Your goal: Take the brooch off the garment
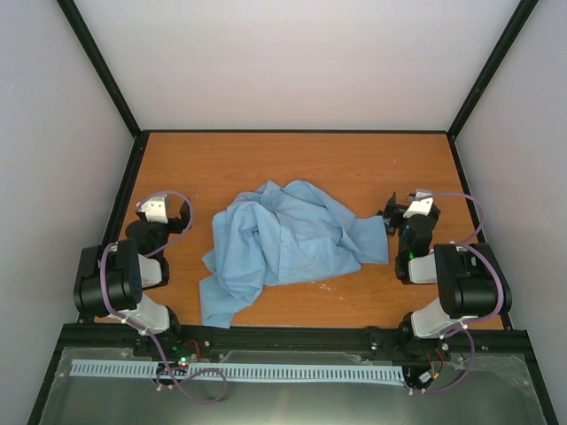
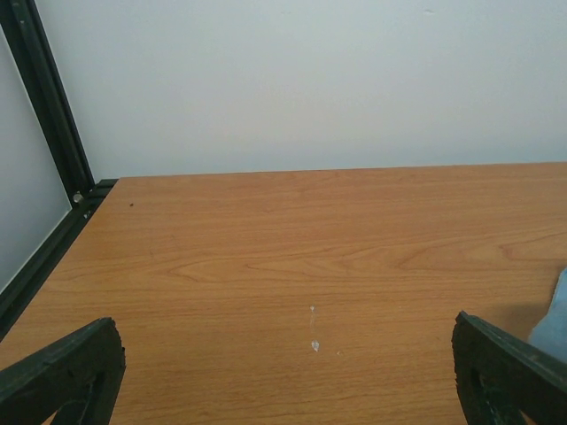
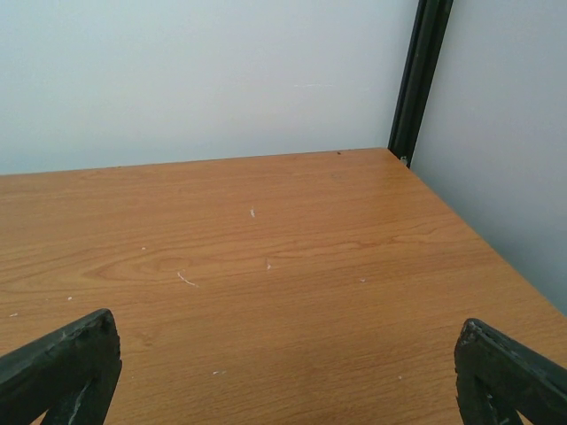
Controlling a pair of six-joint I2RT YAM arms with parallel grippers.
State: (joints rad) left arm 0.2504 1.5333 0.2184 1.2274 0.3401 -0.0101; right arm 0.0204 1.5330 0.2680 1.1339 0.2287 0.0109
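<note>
The garment point(image 1: 283, 243), a light blue shirt, lies crumpled in the middle of the wooden table point(image 1: 301, 159). The brooch does not show in any view. My left gripper point(image 1: 164, 205) rests left of the shirt, apart from it, and is open. In the left wrist view its fingers point(image 2: 71, 367) stand wide over bare wood, and a sliver of the garment point(image 2: 556, 320) shows at the right edge. My right gripper point(image 1: 409, 209) sits just past the shirt's right edge, open. Its fingers point(image 3: 509, 372) frame only bare table in the right wrist view.
Black frame posts point(image 2: 49, 115) point(image 3: 423, 75) stand at the table's far corners, with pale walls behind and at the sides. A black rail point(image 1: 292, 339) runs along the near edge between the arm bases.
</note>
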